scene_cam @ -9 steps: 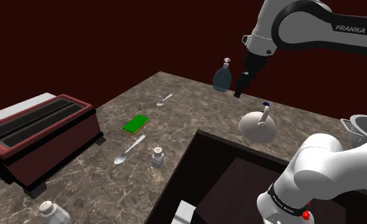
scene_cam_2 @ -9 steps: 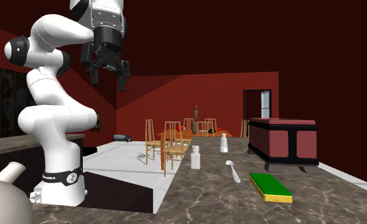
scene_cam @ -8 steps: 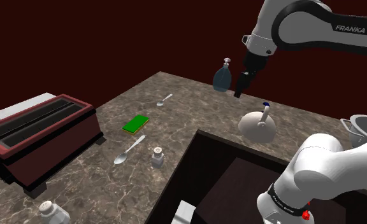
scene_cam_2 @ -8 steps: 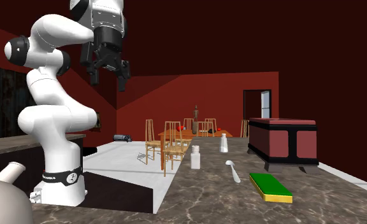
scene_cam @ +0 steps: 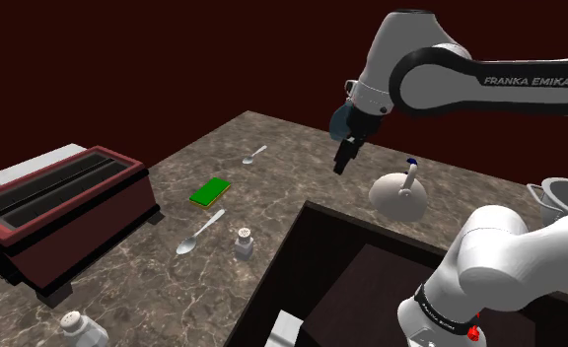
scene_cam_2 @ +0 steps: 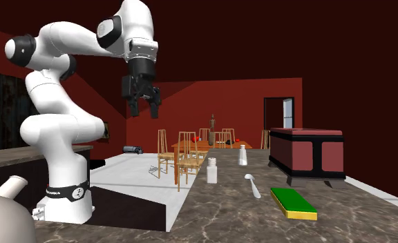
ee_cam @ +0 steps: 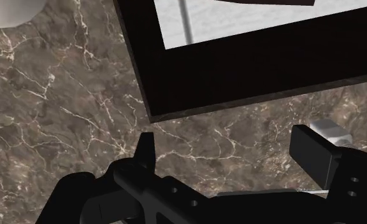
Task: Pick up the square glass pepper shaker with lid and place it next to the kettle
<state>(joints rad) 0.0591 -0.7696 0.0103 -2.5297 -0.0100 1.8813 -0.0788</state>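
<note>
We see the pepper shaker (scene_cam: 244, 242) (scene_cam_2: 212, 170) as a small, square-sided bottle, drawn pale whitish-grey rather than clear, with a slightly narrower cap on top. It stands upright on the brown marbled counter (scene_cam: 292, 182) (scene_cam_2: 225, 217) (ee_cam: 61, 95). It is about halfway along the counter and close to the edge that meets the dark stand (scene_cam: 312, 286) (ee_cam: 239, 63). Nothing touches it.

Just beside it, toward the counter's open side, lies a pale spoon (scene_cam: 197, 235) (scene_cam_2: 253, 185). Beyond the spoon lies a flat green sponge (scene_cam: 210, 192) (scene_cam_2: 294, 203). A second shaker (scene_cam: 80, 328) (scene_cam_2: 243, 154) stands well apart, near the counter's end by the dark red box (scene_cam: 60, 207) (scene_cam_2: 308, 153).

The white kettle (scene_cam: 398, 193) (scene_cam_2: 1, 207), with a blue knob on its lid, sits toward the opposite end of the counter. It is just beside the stand's far edge and well apart from the pepper shaker.

The gripper (scene_cam: 342, 160) (scene_cam_2: 143, 110) (ee_cam: 230, 149) hangs in the air above the counter, between the kettle and the sponge and high over the surface. Its fingers (ee_cam: 313, 153) are spread apart with nothing between them. In the wrist view we see the marbled counter and the stand's corner beneath it.
</note>
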